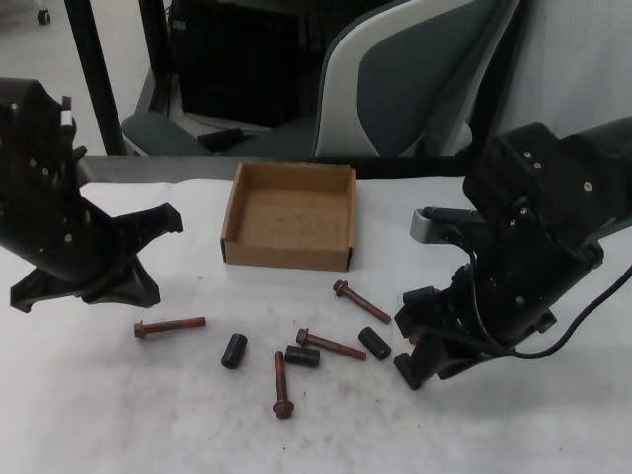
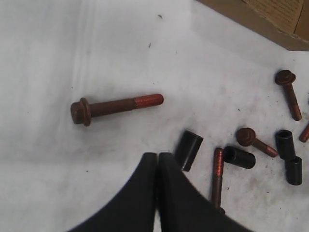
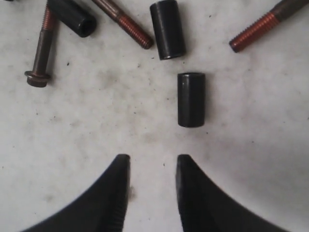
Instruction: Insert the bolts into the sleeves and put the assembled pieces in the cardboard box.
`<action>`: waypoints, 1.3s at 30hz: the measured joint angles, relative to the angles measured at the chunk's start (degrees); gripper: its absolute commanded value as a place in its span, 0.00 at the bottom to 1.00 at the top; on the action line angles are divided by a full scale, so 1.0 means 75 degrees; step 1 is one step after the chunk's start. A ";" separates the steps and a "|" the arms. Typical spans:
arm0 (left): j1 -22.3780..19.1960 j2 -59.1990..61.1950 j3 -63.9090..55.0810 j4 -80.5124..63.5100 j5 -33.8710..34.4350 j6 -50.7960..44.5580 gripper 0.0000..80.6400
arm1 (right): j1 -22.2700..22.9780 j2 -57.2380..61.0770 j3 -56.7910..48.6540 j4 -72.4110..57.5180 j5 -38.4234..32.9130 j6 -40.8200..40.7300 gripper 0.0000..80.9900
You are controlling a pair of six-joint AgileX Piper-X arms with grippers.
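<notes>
Several rusty bolts and black sleeves lie loose on the white bench in front of the cardboard box [image 1: 288, 259], which holds nothing. One bolt [image 2: 116, 106] lies apart from the others, just ahead of my left gripper [image 2: 158, 162], which is shut on nothing; that bolt [image 1: 170, 325] lies below the left gripper [image 1: 170, 217], which hangs above the bench. My right gripper [image 3: 152, 162] is open and low over the bench, with a sleeve [image 3: 191, 99] lying just beyond its fingertips, a little to one side. Another sleeve [image 3: 167, 29] lies past it. The right gripper [image 1: 405, 346] sits beside the rightmost sleeve [image 1: 374, 343].
More pieces lie in the middle: bolts [image 1: 281, 383], [image 1: 331, 344], [image 1: 360, 299] and sleeves [image 1: 234, 351], [image 1: 302, 356]. An office chair [image 1: 415, 79] stands behind the bench. The near part of the bench is bare white surface [image 1: 296, 434].
</notes>
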 measured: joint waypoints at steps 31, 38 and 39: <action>-0.0008 0.0258 -0.0167 -0.0341 -0.0231 -0.0298 0.01 | 0.0583 0.0945 -0.0225 -0.0711 0.1538 -0.0727 0.42; -0.0008 0.0258 -0.0167 -0.0383 -0.0231 -0.0298 0.01 | 0.0613 0.1162 -0.0264 -0.0757 0.1790 -0.0727 0.41; -0.0008 0.0258 -0.0167 -0.0455 -0.0231 -0.0298 0.01 | 0.0613 0.1171 -0.0259 -0.0754 0.1813 -0.0727 0.41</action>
